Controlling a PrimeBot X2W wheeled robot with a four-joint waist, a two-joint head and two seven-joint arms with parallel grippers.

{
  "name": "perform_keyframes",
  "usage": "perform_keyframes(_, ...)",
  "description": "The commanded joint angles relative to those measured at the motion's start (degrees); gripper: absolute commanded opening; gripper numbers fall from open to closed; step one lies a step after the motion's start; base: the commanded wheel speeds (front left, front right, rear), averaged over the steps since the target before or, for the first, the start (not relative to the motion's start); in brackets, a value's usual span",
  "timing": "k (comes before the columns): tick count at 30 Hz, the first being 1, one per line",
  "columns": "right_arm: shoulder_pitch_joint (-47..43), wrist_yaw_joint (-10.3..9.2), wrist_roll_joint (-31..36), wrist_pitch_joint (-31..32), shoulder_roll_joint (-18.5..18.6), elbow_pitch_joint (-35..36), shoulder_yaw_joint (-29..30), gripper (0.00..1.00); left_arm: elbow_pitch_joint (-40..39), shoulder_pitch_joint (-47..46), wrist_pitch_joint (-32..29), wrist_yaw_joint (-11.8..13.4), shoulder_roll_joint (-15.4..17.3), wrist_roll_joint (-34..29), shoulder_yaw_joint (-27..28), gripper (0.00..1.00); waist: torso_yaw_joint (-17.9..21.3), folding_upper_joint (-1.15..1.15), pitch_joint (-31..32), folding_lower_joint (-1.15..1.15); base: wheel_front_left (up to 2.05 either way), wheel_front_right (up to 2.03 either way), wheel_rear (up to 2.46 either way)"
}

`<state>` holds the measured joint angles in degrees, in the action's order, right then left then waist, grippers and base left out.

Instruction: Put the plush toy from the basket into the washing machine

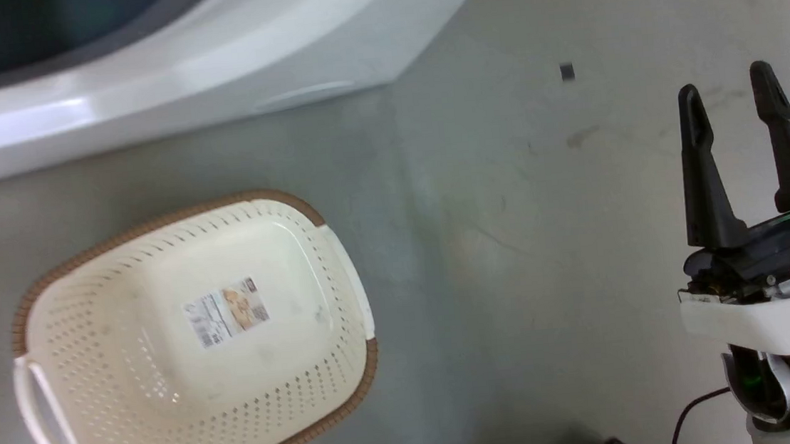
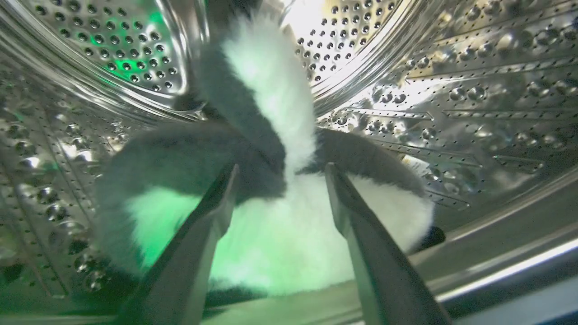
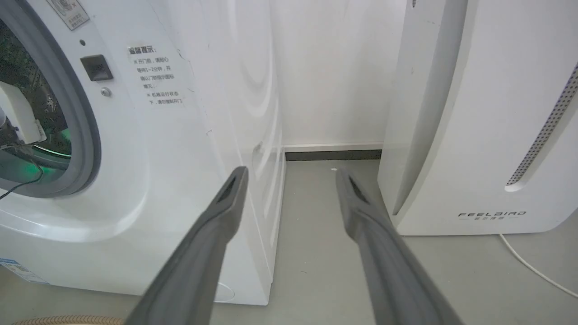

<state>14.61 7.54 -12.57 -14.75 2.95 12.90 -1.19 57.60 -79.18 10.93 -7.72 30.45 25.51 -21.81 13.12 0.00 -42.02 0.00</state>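
You are seeing the brand FEELBIRD standing low on the white slanted appliance (image 3: 478, 135), with a finer line under it that is not reading clearly. The washing machine (image 3: 149, 189) is carrying a Chinese notice sticker (image 3: 156, 74), seemingly headed 温馨提示. The basket (image 1: 95, 391) is showing a paper label (image 1: 226, 312) whose print is too small to read.

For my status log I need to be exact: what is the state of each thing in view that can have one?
plush toy: lying inside the steel drum.
basket: empty, on the floor.
washing machine: porthole open, toy inside.
left gripper: open, inside the drum, one finger on each side of the toy.
right gripper: open, holding nothing.
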Motion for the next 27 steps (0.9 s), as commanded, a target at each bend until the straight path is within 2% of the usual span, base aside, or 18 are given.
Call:
perform_keyframes(1, -0.1, -0.05, 0.5, -0.2, -0.1, -0.4, 0.2, 1.00, 0.4, 1.6, 0.9, 0.2, -0.6, 0.7, -0.4, 1.00, -1.8, 0.00, 3.8, 0.00, 0.00, 0.00, 0.00)
perform_keyframes(9, -2.9, -0.05, 3.0, -0.3, -0.1, -3.0, 1.1, 1.00, -2.9, 12.4, 4.0, 0.2, -4.1, 4.2, -2.2, 1.00, -5.8, 0.00, 15.2, 0.00, 0.00, 0.00, 0.00)
perform_keyframes(14, -5.0, -0.05, 4.7, -0.3, -0.1, -4.8, 1.6, 1.00, -12.1, 22.2, 4.0, 0.8, -5.1, 3.7, 1.3, 1.00, -8.4, 0.00, 21.9, 0.00, 0.00, 0.00, 0.00)
perform_keyframes(21, -8.7, -0.05, 6.2, -0.3, -0.1, -6.4, 2.1, 1.00, -26.6, 39.1, 4.1, 3.5, -8.5, 1.9, 7.1, 1.00, -11.3, 0.00, 29.7, 0.00, 0.00, 0.00, 0.00)
perform_keyframes(27, -11.5, -0.05, 6.6, -0.3, -0.1, -6.6, 2.6, 1.00, -38.1, 52.7, 4.1, 6.3, -11.5, 0.5, 12.3, 1.00, -12.9, 0.00, 34.0, 0.00, 0.00, 0.00, 0.00)
